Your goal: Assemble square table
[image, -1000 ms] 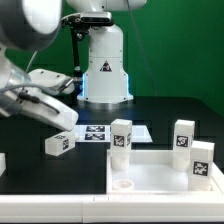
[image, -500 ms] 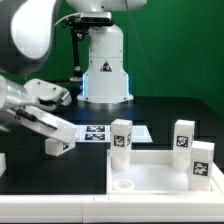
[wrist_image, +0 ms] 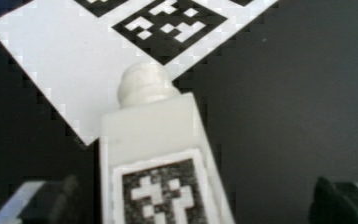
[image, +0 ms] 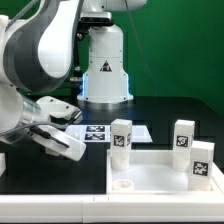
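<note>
white plastic fills the lower part of the exterior view: the square slab (image: 160, 170) of the table lies flat on the black table surface (image: 170, 110), rim up, at that view's right. the robot arm (image: 40, 60) bulks over the exterior view's left, its gripper (image: 62, 145) lowered to the surface there with its jaws spread wide apart and clamped on nothing.

three legs can be counted upright in the exterior view: one (image: 121, 136) at the slab's far edge, one (image: 182, 135) further toward that view's right, and one (image: 202, 163) nearest the camera on that side. the marker board (image: 100, 133) lies flat between the gripper and the first leg.

the wrist view supplies what the arm hides from the other camera: a fourth leg (wrist_image: 153, 150) lying on its side on the dark surface, tag face up, its peg end reaching onto the marker board (wrist_image: 105, 50). the two dark fingertips (wrist_image: 34, 200) stand either side of this leg, apart from it, not touching.
</note>
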